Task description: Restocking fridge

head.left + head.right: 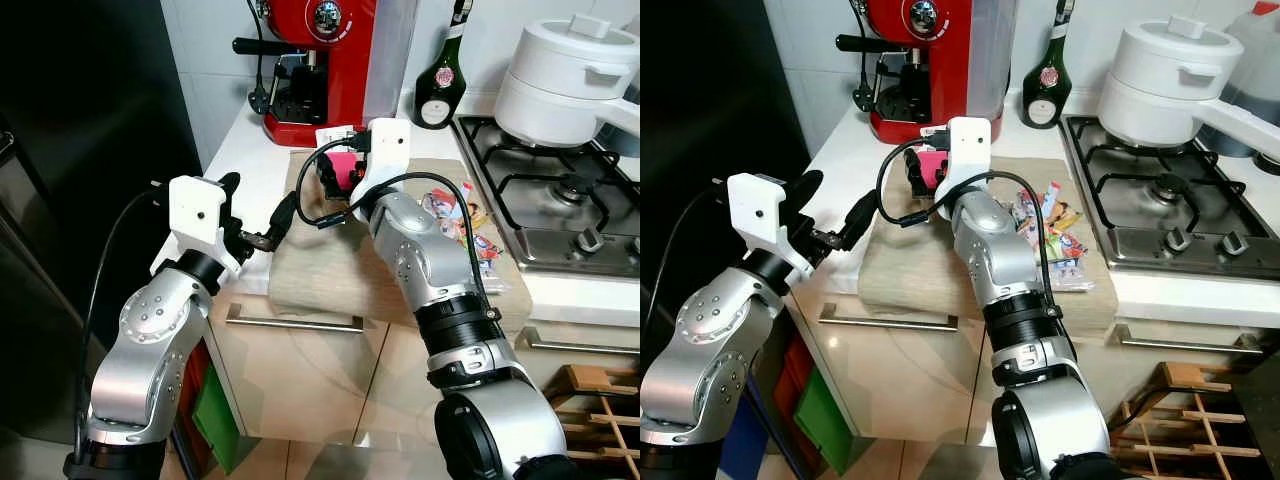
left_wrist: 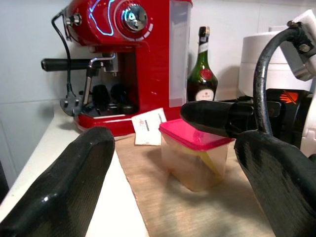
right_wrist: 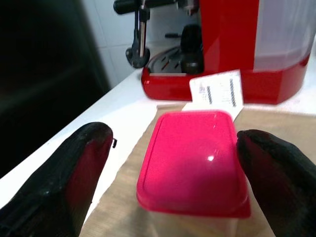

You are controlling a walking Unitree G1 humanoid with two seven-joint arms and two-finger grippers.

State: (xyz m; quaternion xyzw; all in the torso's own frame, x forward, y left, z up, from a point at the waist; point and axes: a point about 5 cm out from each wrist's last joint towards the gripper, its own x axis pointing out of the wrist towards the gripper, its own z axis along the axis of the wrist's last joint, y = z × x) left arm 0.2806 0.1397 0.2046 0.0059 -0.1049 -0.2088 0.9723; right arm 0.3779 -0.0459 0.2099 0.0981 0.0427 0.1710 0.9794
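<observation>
Right gripper (image 3: 173,163): nearest my lens, fingers spread either side of the pink-lidded container (image 3: 195,160), not yet touching; I read this as lining up a grasp.
Container: on the beige mat (image 1: 330,265), just before the red espresso machine (image 1: 325,60), beside a paper slip (image 3: 217,89).
Left gripper (image 1: 255,215): fingers spread, holding nothing, hovering at the counter edge, probably waiting clear.
Snack packets (image 1: 460,225): on the mat, presumably next for the fridge.
</observation>
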